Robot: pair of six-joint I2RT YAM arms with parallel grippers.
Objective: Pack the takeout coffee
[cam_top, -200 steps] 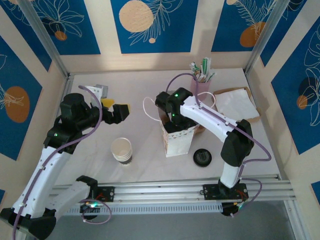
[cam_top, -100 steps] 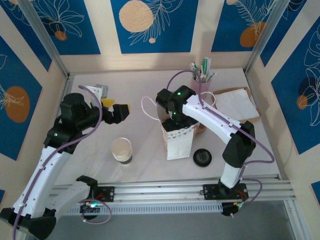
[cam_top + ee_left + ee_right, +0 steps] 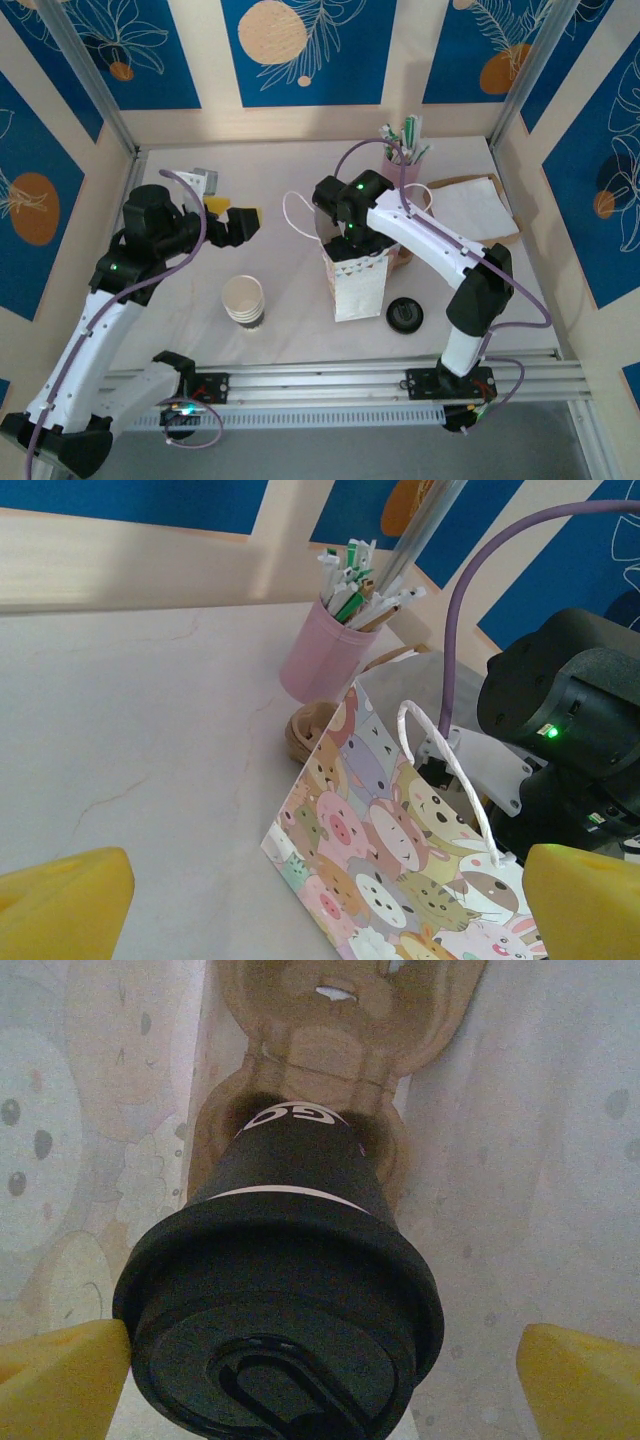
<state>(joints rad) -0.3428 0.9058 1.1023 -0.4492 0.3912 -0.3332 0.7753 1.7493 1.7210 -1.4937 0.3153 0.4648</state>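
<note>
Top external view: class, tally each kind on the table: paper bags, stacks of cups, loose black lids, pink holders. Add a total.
Paper bag: 1
Stack of cups: 1
Loose black lid: 1
Pink holder: 1
Total: 4

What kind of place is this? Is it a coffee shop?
Probably a pretend coffee counter set up for robots: a stack of paper cups, a pink holder of wrapped sticks, and a lidded takeout coffee in a cartoon bag.

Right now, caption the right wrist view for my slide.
Lidded takeout coffee seated in a brown cup carrier inside the paper bag, the right arm's open yellow fingers on either side.
</note>
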